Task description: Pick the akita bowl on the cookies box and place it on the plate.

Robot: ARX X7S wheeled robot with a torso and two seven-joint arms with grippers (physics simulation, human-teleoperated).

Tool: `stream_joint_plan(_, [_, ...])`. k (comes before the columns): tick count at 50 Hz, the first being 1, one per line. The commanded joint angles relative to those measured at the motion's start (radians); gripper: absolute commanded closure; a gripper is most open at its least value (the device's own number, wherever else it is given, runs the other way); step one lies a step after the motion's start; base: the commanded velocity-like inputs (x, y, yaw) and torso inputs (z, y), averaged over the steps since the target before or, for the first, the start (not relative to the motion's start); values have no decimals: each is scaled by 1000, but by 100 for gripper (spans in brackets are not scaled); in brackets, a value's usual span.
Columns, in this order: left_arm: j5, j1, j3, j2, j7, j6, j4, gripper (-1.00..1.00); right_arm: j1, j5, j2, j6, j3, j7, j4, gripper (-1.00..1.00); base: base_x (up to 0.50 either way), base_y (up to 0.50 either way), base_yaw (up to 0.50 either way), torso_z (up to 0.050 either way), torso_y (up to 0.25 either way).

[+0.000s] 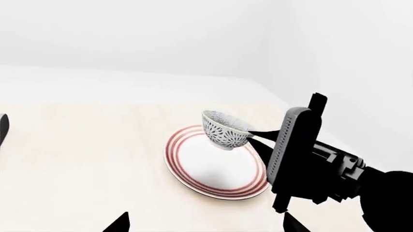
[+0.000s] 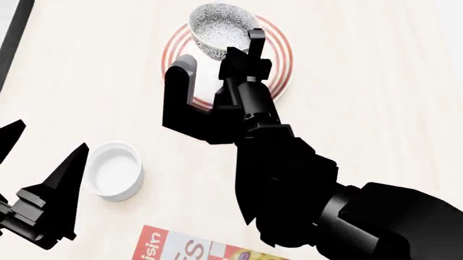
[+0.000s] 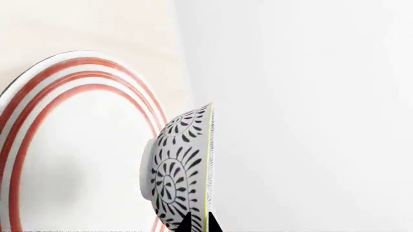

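The akita bowl (image 1: 223, 131), speckled black and white, hangs tilted a little above the plate (image 1: 193, 174), a white plate with red rings. My right gripper (image 1: 250, 133) is shut on the bowl's rim. In the head view the akita bowl (image 2: 219, 26) is over the far side of the plate (image 2: 278, 73), with my right gripper (image 2: 253, 39) at its rim. The right wrist view shows the bowl (image 3: 177, 169) clear of the plate (image 3: 65, 121), its rim pinched between the fingertips (image 3: 187, 226). A corner of the cookies box (image 2: 184, 248) shows at the near edge. My left gripper (image 2: 43, 154) is open and holds nothing.
A plain white cup (image 2: 114, 171) stands on the pale table (image 2: 376, 124) between my left gripper and the right arm. A dark table edge (image 2: 13, 38) runs along the far left. The right forearm (image 2: 289, 173) crosses the middle of the head view.
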Motion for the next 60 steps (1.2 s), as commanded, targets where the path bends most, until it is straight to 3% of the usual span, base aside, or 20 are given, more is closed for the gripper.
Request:
stream_joint_plan(1, [-4,4,0,-2,0,3,2,-100,-36,-56,-46,-32,-4,11,109,100,0,0,0,0,0])
stream_joint_plan(30, [-9,4,-2,-9,-4,9,3,-100,-143,-95,-181,-190,-4,-21,455,100,0,0,0,0,0])
stream_joint_plan(40, [-10,5,-1,-10,-5,11,1,-100,-121,-40,-127,-99,27,-64,304,100,0,0,0,0,-3])
stream_joint_plan(41, [-9,5,-1,-10,-5,12,2,-100,-115,-40,-116,-83,23,-62,271,-100,0,0,0,0,0])
stream_joint_plan(60, [-20,6,-3,-15,-17,9,17,-100,26,-15,155,230,-12,21,-448,-100,0,0,0,0,0])
